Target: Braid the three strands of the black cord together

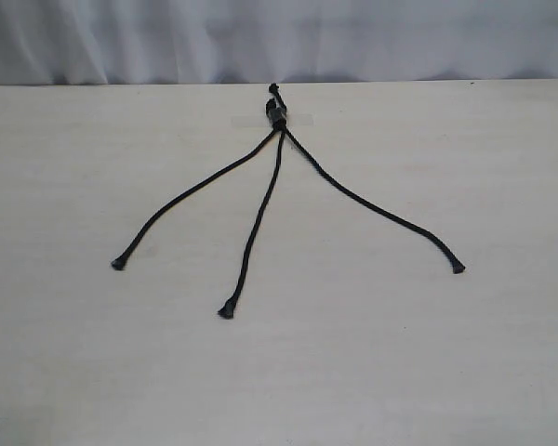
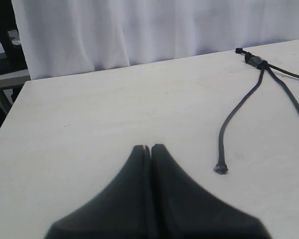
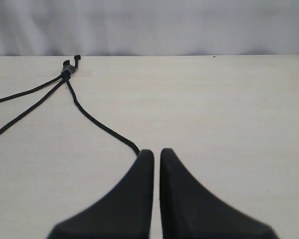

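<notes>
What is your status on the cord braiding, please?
Left gripper shut, empty. Right gripper shut, empty. Black cord flat on table, three strands fanned apart, unbraided. Nothing in the way.

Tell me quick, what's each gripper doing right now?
Left gripper: closed, holding nothing.
Right gripper: closed, holding nothing; the black cord lies free on the table.

No text, label, brand, number or sign is readable: none on the cord (image 1: 277, 115), the table (image 1: 446, 372), the curtain (image 1: 121, 37), the left gripper (image 2: 150, 148) or the right gripper (image 3: 157, 152).
</notes>
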`<state>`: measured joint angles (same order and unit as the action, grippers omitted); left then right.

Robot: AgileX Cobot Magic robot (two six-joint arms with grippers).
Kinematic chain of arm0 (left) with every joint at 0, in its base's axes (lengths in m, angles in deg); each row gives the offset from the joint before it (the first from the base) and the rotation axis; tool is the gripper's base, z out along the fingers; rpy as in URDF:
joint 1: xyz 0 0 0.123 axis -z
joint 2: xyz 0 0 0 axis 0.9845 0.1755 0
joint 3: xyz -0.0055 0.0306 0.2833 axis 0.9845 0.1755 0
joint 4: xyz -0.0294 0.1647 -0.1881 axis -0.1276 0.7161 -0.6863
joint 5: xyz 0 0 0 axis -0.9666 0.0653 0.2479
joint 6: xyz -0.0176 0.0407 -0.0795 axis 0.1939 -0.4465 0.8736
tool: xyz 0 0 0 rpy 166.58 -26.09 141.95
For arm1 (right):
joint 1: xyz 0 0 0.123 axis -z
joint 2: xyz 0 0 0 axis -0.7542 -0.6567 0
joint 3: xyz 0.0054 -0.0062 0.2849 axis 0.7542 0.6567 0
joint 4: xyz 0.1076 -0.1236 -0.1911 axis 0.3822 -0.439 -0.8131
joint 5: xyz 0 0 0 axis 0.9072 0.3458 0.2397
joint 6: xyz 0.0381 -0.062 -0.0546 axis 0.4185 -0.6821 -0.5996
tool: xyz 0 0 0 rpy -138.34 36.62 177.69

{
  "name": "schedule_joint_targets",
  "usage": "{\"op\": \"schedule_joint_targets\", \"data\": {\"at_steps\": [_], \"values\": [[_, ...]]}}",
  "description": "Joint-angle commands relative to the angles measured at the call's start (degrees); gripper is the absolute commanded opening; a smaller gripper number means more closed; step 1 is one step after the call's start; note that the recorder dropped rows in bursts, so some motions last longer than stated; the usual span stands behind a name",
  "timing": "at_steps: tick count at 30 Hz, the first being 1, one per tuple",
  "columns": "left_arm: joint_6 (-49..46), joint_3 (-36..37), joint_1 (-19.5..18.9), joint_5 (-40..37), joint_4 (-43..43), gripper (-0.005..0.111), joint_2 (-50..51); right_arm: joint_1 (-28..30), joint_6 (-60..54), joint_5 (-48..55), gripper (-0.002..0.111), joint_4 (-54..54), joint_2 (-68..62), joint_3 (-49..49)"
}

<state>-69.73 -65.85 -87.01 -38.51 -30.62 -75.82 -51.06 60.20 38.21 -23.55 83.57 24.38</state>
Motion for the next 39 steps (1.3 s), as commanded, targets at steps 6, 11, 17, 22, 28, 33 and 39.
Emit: {"op": "schedule_joint_targets", "data": {"at_steps": [6, 11, 17, 22, 28, 33, 39], "values": [[0.5, 0.14, -0.08, 0.47, -0.28, 0.0, -0.13, 0.08, -0.38, -2.19, 0.004, 0.07, 0.29, 0.09], [0.5, 0.14, -0.08, 0.47, -0.28, 0.0, -0.13, 0.08, -0.38, -11.91, 0.004, 0.07, 0.29, 0.09], [0.35, 0.14, -0.08, 6.23, -0.47, 0.0, -0.13, 0.08, -0.38, -20.11, 0.004, 0.07, 0.29, 0.09], [0.35, 0.14, -0.08, 15.48, -0.47, 0.0, -0.13, 0.08, -0.38, -22.87, 0.004, 0.07, 0.29, 0.09], [0.35, 0.14, -0.08, 22.26, -0.47, 0.0, -0.13, 0.08, -0.38, -25.62, 0.004, 0.07, 0.29, 0.09], [0.71, 0.14, -0.08, 28.75, -6.6, 0.0, -0.13, 0.08, -0.38, -25.22, 0.004, 0.07, 0.29, 0.09], [0.42, -4.24, -0.08, 26.02, -19.77, 0.0, 3.54, 0.08, -0.38, -17.18, 0.004, 0.07, -4.54, -4.57]]}}
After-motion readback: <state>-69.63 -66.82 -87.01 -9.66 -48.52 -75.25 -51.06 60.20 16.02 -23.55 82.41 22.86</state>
